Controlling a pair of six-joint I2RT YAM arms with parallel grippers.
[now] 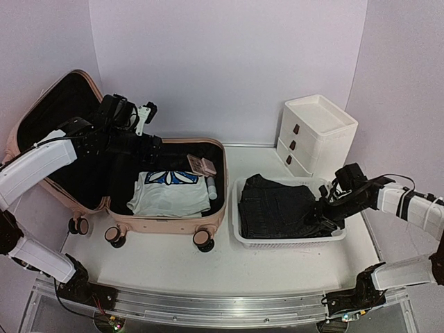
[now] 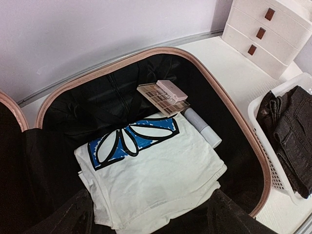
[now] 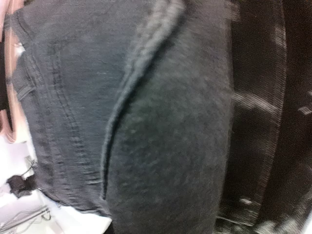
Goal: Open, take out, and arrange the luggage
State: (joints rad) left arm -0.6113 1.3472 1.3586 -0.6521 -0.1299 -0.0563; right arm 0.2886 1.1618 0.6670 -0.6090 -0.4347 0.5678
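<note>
Top external: luggage [image 1: 166, 220] lies open at 9 o'clock, lid propped back. The right gripper [image 1: 325, 211] is sunk into jeans [image 1: 277, 208] in the basket [image 1: 291, 241] at 3 o'clock; its jaw state cannot be told. The left gripper [image 2: 151, 192] is spread above the shirt [image 2: 151, 165]. Advised: the shirt is pinched at a folded edge, clear of the palette [image 2: 161, 95] at 12 o'clock. Palette and tube [image 2: 202, 127] are resolved clearly only in left wrist; right wrist gives only blurred denim.

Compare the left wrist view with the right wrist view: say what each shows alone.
Left wrist only: the open luggage with black lining, a folded white T-shirt with a blue flower print, a makeup palette, a pale tube and the white drawer unit. Right wrist only: a blurred close-up of denim seams. Both: the dark jeans.
</note>
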